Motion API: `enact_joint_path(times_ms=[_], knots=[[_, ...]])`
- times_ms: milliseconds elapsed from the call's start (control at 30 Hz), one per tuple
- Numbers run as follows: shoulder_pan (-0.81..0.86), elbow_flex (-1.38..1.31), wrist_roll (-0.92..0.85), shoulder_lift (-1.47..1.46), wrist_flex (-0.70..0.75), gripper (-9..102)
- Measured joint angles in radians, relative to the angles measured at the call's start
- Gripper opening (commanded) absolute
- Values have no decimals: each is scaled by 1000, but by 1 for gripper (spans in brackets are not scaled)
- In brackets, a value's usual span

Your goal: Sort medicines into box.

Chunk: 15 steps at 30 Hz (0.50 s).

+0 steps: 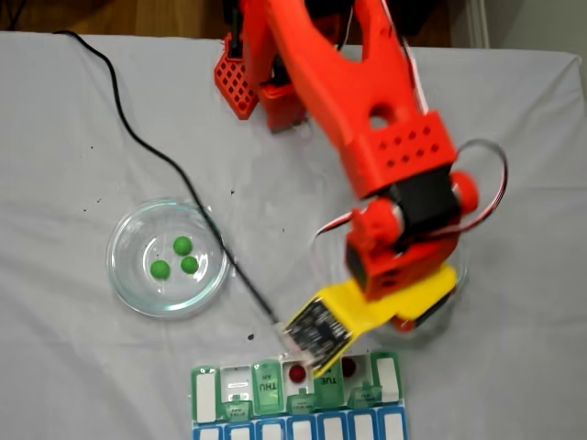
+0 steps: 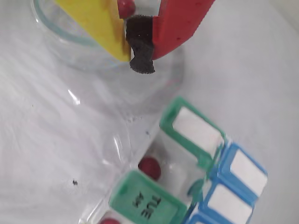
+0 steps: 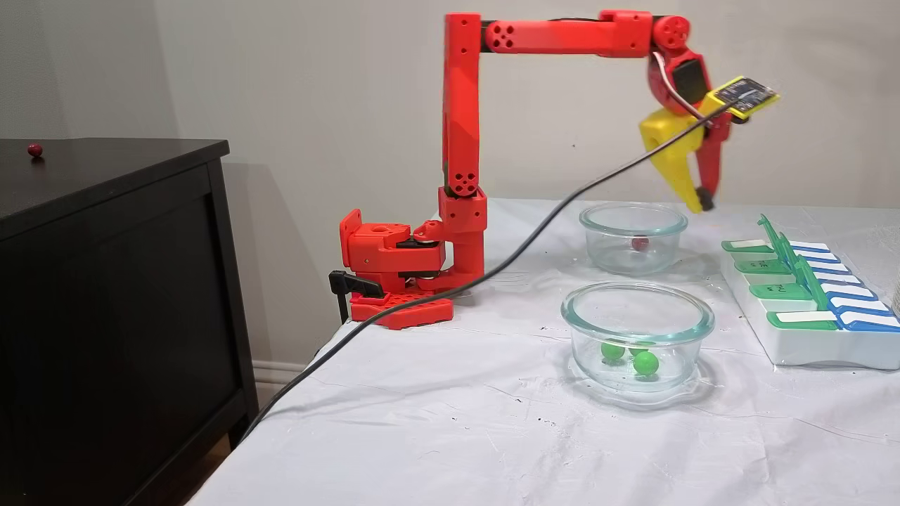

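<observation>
White cloth covers the table (image 3: pixel 436 422), with a plain beige wall behind it. On to the pill organizer (image 1: pixel 295 403): it sits at the bottom edge of the top-down fixed view, green lids up, and two open compartments each have a dark red ball in them, one (image 1: pixel 297 373) left of the TUE lid and one (image 1: pixel 349 368) right of it. The wrist view shows one of those reds (image 2: pixel 150 167) sitting just above the TUE lid. Three green balls (image 1: pixel 178 258) are in the glass dish (image 1: pixel 124 275) on the left of that top-down view, and one more red ball (image 3: pixel 639 243) is in the far dish (image 3: pixel 633 219) in the side fixed view. The gripper (image 3: pixel 699 200) hangs above the far dish's rim, yellow and red fingers pretty much closed with nothing held, just black padding (image 2: pixel 141 49) pinched at the tips. A black cable (image 3: pixel 492 270) runs across the table, and there's a stray red ball (image 3: pixel 34 149) on the dark cabinet (image 3: pixel 105 281) off to the left.
</observation>
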Motion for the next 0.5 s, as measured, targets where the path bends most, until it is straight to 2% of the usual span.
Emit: enact_joint_path(times_ms=[67, 133, 233, 500], knots=[[-52, 37, 3, 9, 12, 1], [-97, 58, 14, 9, 37, 14], [-132, 81, 41, 8, 41, 23], [-146, 89, 178, -52, 58, 27]])
